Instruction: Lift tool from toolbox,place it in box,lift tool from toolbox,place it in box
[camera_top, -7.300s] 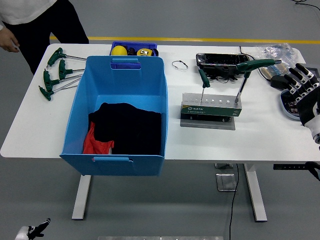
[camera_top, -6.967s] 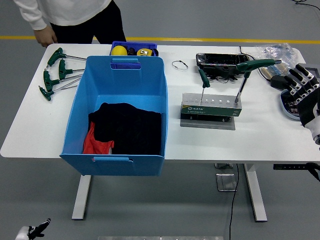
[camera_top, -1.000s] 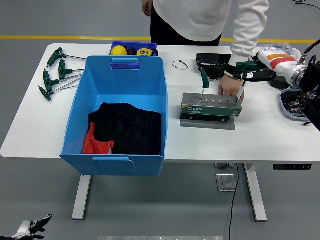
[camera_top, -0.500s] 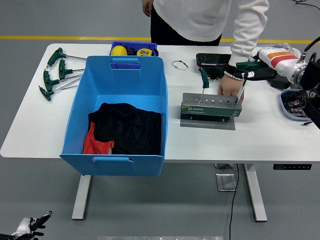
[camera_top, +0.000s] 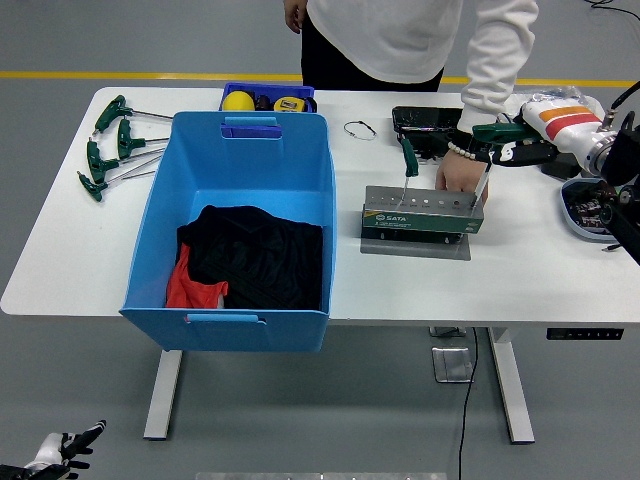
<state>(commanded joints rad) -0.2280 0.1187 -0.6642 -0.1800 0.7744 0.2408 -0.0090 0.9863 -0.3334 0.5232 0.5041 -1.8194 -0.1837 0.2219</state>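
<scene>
A grey-green toolbox rack (camera_top: 422, 211) stands on a grey plate right of the middle. Two green T-handle tools stand in it: a short one (camera_top: 407, 156) at its left and a long one (camera_top: 497, 131) at its right end. My right hand (camera_top: 527, 152) reaches in from the right and is curled on the right end of the long tool's handle. A person's hand (camera_top: 458, 176) presses on the rack's back right. The blue box (camera_top: 158, 215) stands to the left, with black and red cloth (camera_top: 250, 256) inside. My left hand (camera_top: 62, 449) hangs low at the bottom left corner, fingers spread.
Several green T-handle wrenches (camera_top: 112, 146) lie at the table's far left. A small blue tray (camera_top: 268, 98) with yellow items sits behind the box. A black case (camera_top: 425, 119), a wire ring (camera_top: 360, 128) and a round dish (camera_top: 588, 206) lie around the rack.
The person walked from the far left to behind the rack and put a hand on it. My right hand turned and reached in to the long tool's handle, then shifted slightly right.
</scene>
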